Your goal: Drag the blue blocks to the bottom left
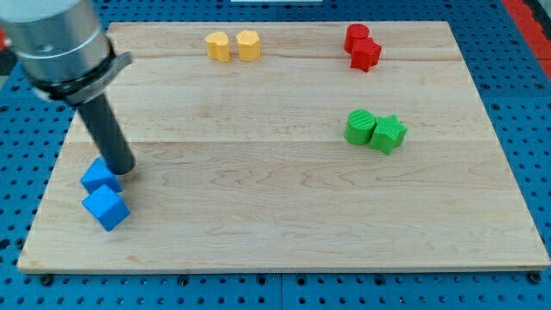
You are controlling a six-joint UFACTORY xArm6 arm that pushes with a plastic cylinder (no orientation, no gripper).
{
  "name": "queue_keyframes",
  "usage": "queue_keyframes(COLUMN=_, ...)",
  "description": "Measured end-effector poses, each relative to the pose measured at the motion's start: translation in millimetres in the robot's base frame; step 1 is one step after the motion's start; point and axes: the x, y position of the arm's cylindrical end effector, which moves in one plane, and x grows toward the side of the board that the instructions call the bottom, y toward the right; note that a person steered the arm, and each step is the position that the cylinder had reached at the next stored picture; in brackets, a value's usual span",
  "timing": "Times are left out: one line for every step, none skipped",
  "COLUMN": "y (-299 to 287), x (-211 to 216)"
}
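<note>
- My tip rests on the wooden board near its left side, touching or just beside the upper right edge of the nearer blue block — I cannot tell whether there is real contact or only a hair of gap.
- There is no hand to open or close here: the arm ends in a plain dark rod, holding nothing, able only to push.
- The second blue block, a cube, lies just below and to the left of my tip, touching the first or nearly so; together they sit toward the view's bottom left.
- Judging by the layout, the task is in its closing step — both blue blocks are already in the bottom-left quarter, though not hard in the corner.
- A next move, if any, calls for a short push down and to the left from my tip, kept gentle so the pair travels together.
- Room is tight on that side: the board's left and bottom edges are near the blocks, so overshoot could tip one off.
- Well away to my tip's right lie the green blocks; further up are the yellow blocks and red blocks — none in the way.
</note>
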Motion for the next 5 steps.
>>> queue_keyframes(y=-19.6, x=-13.5)
queue_keyframes(y=-18.1, x=-29.9)
queue_keyframes(y=-18.1, x=-42.5)
queue_keyframes(y=-17.4, x=-49.1)
queue_keyframes(y=-17.4, x=-49.1)
